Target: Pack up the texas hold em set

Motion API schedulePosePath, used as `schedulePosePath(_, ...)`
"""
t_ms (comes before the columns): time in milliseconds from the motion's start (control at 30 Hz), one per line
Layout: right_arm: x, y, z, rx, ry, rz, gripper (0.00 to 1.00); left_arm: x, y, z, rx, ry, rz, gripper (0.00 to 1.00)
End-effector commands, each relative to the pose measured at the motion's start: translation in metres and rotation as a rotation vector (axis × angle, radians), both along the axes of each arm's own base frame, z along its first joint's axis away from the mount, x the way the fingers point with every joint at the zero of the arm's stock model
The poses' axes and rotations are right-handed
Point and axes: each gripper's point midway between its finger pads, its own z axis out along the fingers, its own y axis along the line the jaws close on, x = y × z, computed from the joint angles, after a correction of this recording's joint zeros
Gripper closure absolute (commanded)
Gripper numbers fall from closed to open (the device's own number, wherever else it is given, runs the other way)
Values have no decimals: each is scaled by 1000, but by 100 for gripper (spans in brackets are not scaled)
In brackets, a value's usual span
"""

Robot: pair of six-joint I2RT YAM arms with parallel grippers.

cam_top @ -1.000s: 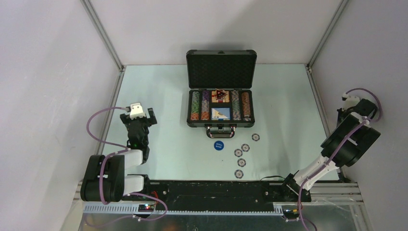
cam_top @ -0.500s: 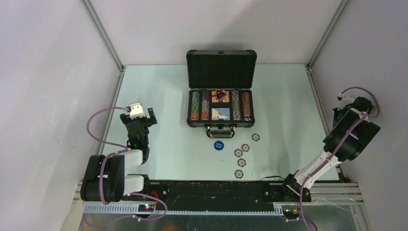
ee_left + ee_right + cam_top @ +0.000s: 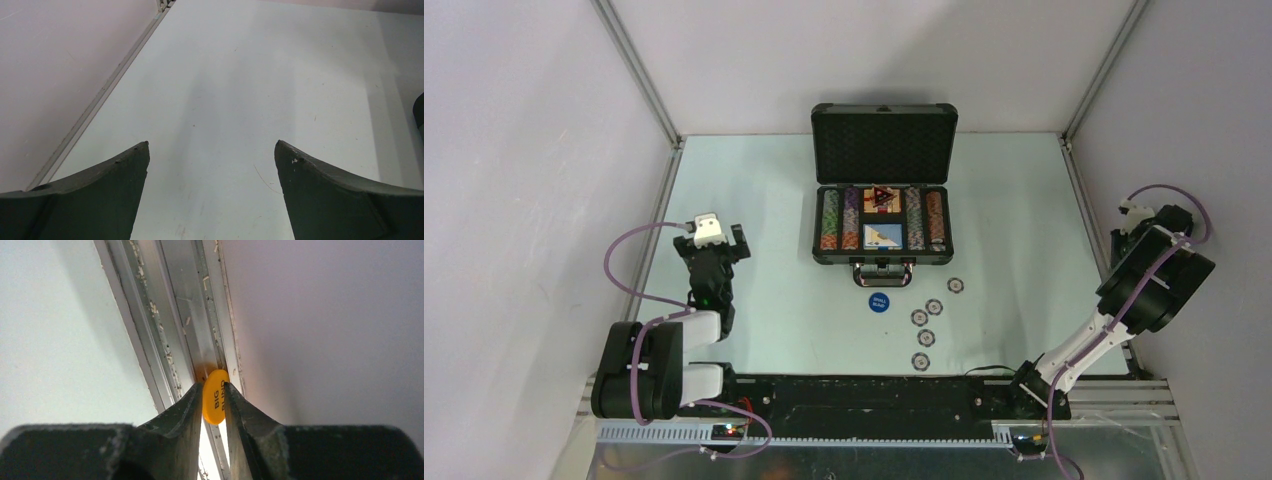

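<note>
Right gripper (image 3: 213, 386) has its 2 fingers part open at the yellow button (image 3: 215, 402) over the right rail (image 3: 182, 315), open case (image 3: 883, 140) lies well to its left, left gripper (image 3: 211, 145) gapes empty, farther off.

The orange button (image 3: 215, 396) carries black lettering, turned sideways: "BIG" in full, and next to it "BLIND", with its letters partly hidden. The blue button (image 3: 879, 301) on the surface (image 3: 754, 200) bears two short lines of white lettering, too small to read with certainty.
</note>
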Motion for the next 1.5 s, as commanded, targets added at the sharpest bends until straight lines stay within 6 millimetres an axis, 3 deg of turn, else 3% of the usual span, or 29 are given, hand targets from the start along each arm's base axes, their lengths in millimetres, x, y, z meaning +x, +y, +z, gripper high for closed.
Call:
schedulePosePath(0, -16, -11, -4, 32, 31, -23, 73, 3, 3, 16, -8, -64, 13, 0)
schedulePosePath(500, -37, -15, -17, 41, 102, -12, 76, 3, 4, 16, -9, -65, 14, 0)
schedulePosePath(1467, -52, -11, -43, 70, 194, 18, 75, 3, 4, 16, -8, -65, 14, 0)
